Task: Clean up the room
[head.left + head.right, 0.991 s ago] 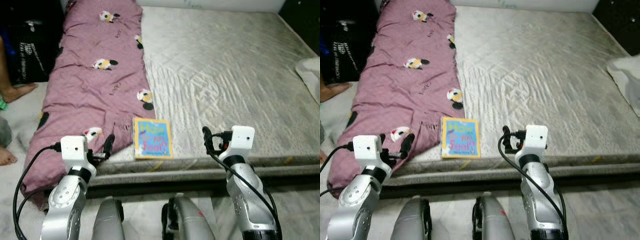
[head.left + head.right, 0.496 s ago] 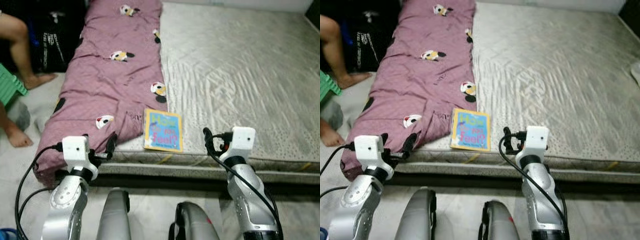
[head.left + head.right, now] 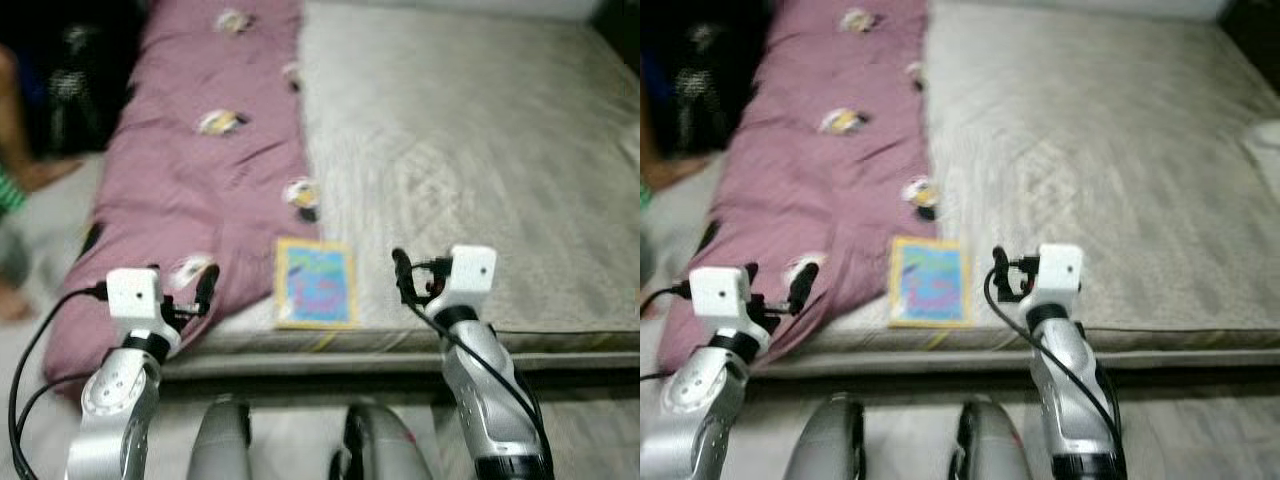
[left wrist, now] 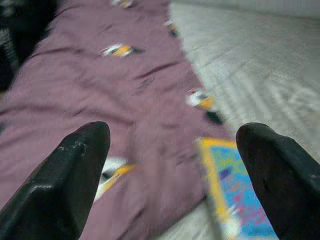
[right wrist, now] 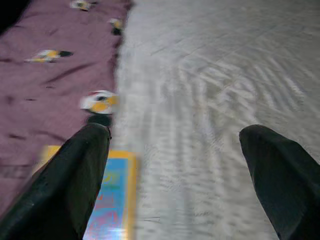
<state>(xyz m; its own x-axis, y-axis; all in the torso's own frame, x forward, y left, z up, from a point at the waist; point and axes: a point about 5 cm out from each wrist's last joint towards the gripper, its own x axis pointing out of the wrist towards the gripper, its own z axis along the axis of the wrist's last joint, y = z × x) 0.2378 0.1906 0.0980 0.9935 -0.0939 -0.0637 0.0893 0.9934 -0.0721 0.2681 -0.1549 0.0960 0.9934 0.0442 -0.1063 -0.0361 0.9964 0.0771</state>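
A blue picture book (image 3: pixel 315 283) with a yellow border lies flat near the front edge of the grey mattress (image 3: pixel 480 150). Beside it, a purple blanket (image 3: pixel 200 170) printed with cartoon figures runs along the mattress's left side. My left gripper (image 3: pixel 205 285) is open, held over the blanket's near end, left of the book (image 4: pixel 235 200). My right gripper (image 3: pixel 400 272) is open too, held just right of the book (image 5: pixel 110 200) above the mattress edge. Neither holds anything. The picture is blurred.
A person's leg (image 3: pixel 15 150) and dark bags (image 3: pixel 70 80) are on the floor to the left of the bed. Something white (image 3: pixel 1265 140) lies at the mattress's right edge. My own legs (image 3: pixel 220 440) stand on the pale floor against the bed front.
The whole picture has shifted and blurred, so the camera has moved. Both arms keep the same raised pose with open fingers. The book and blanket lie as before.
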